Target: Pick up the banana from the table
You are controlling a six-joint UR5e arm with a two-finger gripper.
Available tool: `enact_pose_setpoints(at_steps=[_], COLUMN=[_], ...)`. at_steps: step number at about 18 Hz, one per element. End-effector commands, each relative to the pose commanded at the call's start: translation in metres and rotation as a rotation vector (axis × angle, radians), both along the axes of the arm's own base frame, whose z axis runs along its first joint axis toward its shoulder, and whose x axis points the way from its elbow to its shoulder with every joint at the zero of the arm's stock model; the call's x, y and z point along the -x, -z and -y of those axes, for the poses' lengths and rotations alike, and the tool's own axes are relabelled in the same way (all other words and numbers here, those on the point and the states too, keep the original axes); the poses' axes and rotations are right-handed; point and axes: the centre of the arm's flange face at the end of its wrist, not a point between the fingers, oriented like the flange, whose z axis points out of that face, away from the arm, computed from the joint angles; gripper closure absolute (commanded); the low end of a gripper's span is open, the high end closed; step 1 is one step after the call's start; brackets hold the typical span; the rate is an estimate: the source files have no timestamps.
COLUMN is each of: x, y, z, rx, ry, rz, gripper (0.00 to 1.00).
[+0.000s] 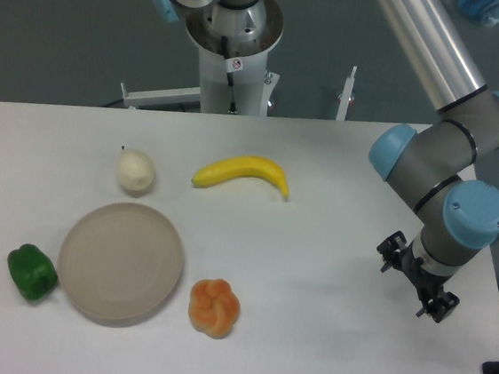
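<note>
Smooth yellow banana (240, 173) lies on the matt white table (323, 338) near a matt beige plate (121, 263).

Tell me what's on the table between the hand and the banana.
Nothing: in the camera view, only bare white table lies between the hand and the banana. The orange bread roll sits lower, off that line.

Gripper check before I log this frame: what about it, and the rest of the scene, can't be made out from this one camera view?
- Gripper: the fingers are visible below the wrist, so they can be told to be fully open.
- Banana: its underside faces the table, unseen.
- Green pepper: its right side seems to meet the plate rim; contact is uncertain.
- Table: the bottom edge is cut off by the frame.
</note>
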Motion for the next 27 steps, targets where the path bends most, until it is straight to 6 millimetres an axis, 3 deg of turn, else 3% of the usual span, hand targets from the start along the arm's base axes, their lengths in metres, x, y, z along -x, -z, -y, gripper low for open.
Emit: enact_pose_setpoints(at_steps=[7, 13, 14, 15, 19, 23, 27], x=[-0.007, -0.052, -0.064, -0.09, -0.169, -0.214, -0.251], y=[0.001, 0.003, 0.0, 0.0, 0.02, 0.01, 0.024], z=[0.0, 0.032, 0.036, 0.039, 0.069, 0.094, 0.114], rx=[0.006, 0.013, 0.015, 0.028, 0.094, 0.102, 0.138], ry=[-0.012, -0.004, 0.006, 0.032, 0.108, 0.159, 0.179], rz=[0.011, 0.039, 0.043, 0.054, 0.117, 0.128, 0.16], gripper=[0.0, 0.0, 0.0, 0.0, 0.0, 0.0, 0.0])
